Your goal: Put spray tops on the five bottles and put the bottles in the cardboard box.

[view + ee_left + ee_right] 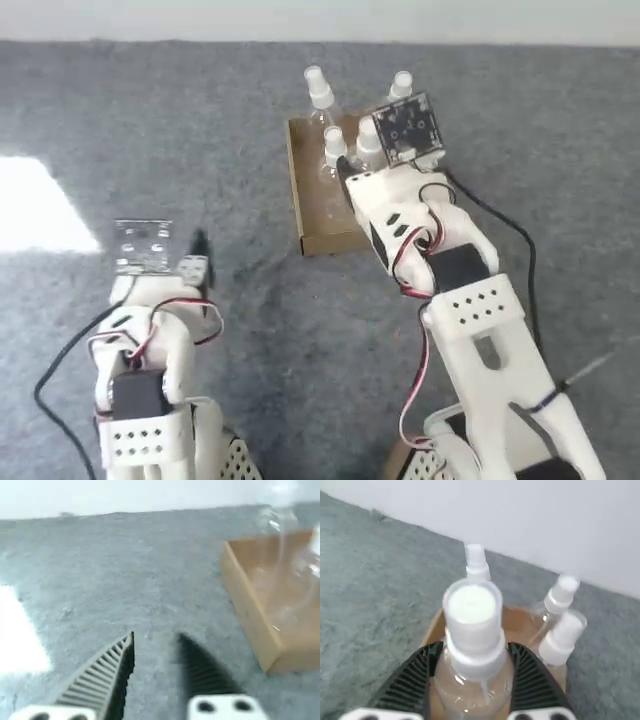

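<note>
A shallow cardboard box [305,215] lies on the grey carpet at the back centre. My right gripper [474,652] hangs over it, shut on a clear bottle [472,630] with a white spray top, one black finger on each side of its neck. Three other capped bottles stand in the box: one behind it [476,562] and two beside it [561,592] [563,632]. In the high view the held bottle's top [368,138] shows just beyond the right gripper [362,168]. My left gripper [155,650] is open and holds nothing, low over the carpet to the left of the box [250,610].
Grey carpet covers the whole table. A bright patch of light [35,205] falls at the far left. The left arm [150,330] rests at the front left, the right arm's body [480,330] stretches from the front right to the box.
</note>
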Robot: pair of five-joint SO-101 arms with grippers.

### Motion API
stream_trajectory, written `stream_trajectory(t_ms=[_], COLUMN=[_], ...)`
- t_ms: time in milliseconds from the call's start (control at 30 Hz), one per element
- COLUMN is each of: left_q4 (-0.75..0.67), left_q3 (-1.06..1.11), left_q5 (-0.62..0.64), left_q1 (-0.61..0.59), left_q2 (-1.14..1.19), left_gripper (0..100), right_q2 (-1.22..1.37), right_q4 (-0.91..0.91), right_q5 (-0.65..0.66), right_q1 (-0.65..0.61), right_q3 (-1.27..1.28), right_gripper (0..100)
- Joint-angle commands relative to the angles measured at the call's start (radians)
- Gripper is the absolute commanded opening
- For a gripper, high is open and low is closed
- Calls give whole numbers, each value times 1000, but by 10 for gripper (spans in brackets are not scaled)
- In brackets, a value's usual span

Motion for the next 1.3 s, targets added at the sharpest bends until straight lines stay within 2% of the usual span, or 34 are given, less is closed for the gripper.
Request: stream_trajectory(t_ms=[0, 933, 1267], left_q4=[-40, -37, -35], left_q3=[-10, -7, -7], left_q5=[48, 51, 51], left_q1=[-40, -38, -38], left_q2=[-14, -14, -14], left_gripper=[13, 11, 11], right_q2=[27, 283, 320], right_q4=[-157, -403, -403], right_q5=[14, 12, 12], right_q1=[59, 67, 68], right_q3=[71, 144, 152], right_gripper=[6, 6, 6])
